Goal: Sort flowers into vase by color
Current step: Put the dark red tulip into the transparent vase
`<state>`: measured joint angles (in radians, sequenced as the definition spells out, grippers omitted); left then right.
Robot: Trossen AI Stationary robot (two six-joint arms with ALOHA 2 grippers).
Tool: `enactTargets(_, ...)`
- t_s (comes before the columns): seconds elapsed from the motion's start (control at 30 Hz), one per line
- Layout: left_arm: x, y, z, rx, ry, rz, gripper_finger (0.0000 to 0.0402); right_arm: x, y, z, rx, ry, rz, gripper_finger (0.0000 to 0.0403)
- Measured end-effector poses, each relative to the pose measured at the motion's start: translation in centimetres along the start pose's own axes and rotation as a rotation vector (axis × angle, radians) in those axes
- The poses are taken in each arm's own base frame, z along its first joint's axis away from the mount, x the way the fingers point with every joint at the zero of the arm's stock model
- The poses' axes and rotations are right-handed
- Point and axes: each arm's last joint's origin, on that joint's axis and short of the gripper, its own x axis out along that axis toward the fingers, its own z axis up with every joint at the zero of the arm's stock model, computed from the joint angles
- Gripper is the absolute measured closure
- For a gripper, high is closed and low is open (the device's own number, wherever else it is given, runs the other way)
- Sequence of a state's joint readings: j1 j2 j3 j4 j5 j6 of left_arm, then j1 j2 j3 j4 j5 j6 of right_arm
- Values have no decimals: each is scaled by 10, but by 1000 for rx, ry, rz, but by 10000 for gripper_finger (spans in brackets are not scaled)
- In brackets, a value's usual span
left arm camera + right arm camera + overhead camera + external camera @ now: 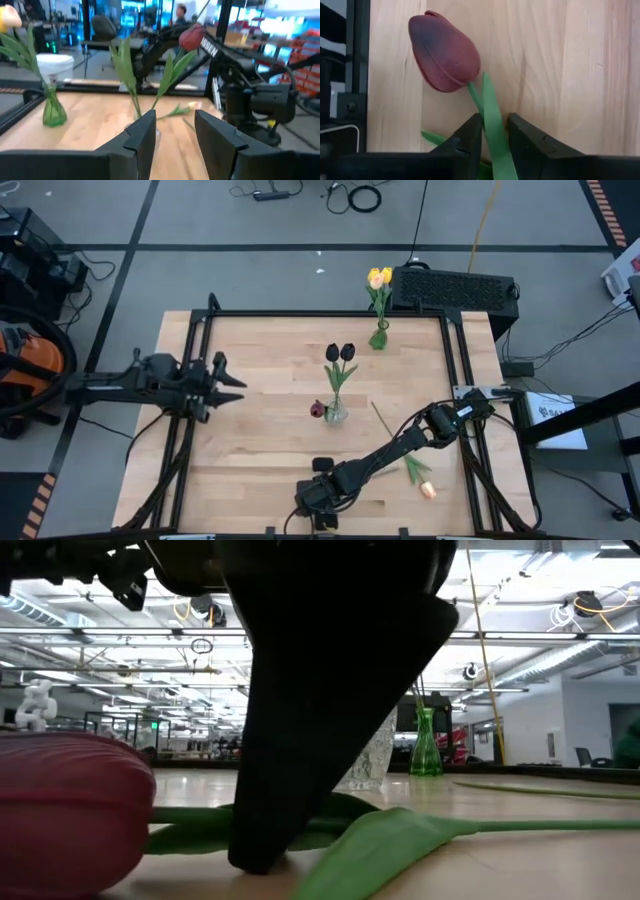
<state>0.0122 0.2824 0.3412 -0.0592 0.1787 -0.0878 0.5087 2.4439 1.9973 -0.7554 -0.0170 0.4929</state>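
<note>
A maroon tulip [445, 52] lies flat on the wooden table near its front edge. My right gripper [492, 132] reaches down over it and is closing on its stem. My left gripper [232, 380] hovers open at the table's left side, pointing level toward the clear vase [336, 413]. That vase holds two dark tulips [340, 354] and a maroon one [317, 410] that leans out. The green vase [378, 338] at the far edge holds yellow tulips [380, 277]. A peach tulip [426, 488] lies on the table at the front right. My right gripper has the maroon tulip's green stem and leaf [492, 117] between its still-open fingers, a short way below the head. The fingers [300, 740] come steeply from above and lie across the stem. Head [70, 810] and leaf [400, 840] rest on the table.
A black frame [320, 312] runs around the tabletop. A dark keyboard-like box [455, 288] sits just beyond the far right corner. Bare wood lies between my left gripper and the clear vase. A person shows in the room beyond the table.
</note>
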Motion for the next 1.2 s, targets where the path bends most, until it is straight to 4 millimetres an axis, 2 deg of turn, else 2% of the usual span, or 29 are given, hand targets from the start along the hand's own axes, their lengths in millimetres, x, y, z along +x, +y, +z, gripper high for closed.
enactTargets(0.13, 3, -4, -12, 15, -43, 25, 258, 0, 1, 1, 19, -9, 9, 328)
enactTargets(0.43, 1, -10, -33, 127, -8, 6, 258, 1, 2, 1, 19, -18, 20, 357)
enactTargets(0.5, -1, -12, -37, 185, -31, -50, 258, 1, 2, 2, 19, -18, 22, 363)
enactTargets(0.6, -8, -17, -37, 262, -99, -222, 258, 1, 2, 1, 36, -18, 23, 371)
enactTargets(0.73, -17, -21, -41, 272, -163, -374, 258, 1, 2, 2, 45, -20, 25, 378)
enactTargets(0.9, -13, -18, -60, 168, -113, -357, 258, 1, 2, 3, 48, -28, 26, 381)
enactTargets(1.0, -9, -16, -70, 138, -156, -317, 258, 1, 0, 4, 84, -28, 33, 383)
enactTargets(1.07, -9, -16, -69, 151, -189, -306, 258, 1, 0, 3, 113, -29, 27, 390)
enactTargets(1.2, -8, -15, -73, 142, -148, -285, 258, 1, 0, 3, 128, -26, 25, 399)
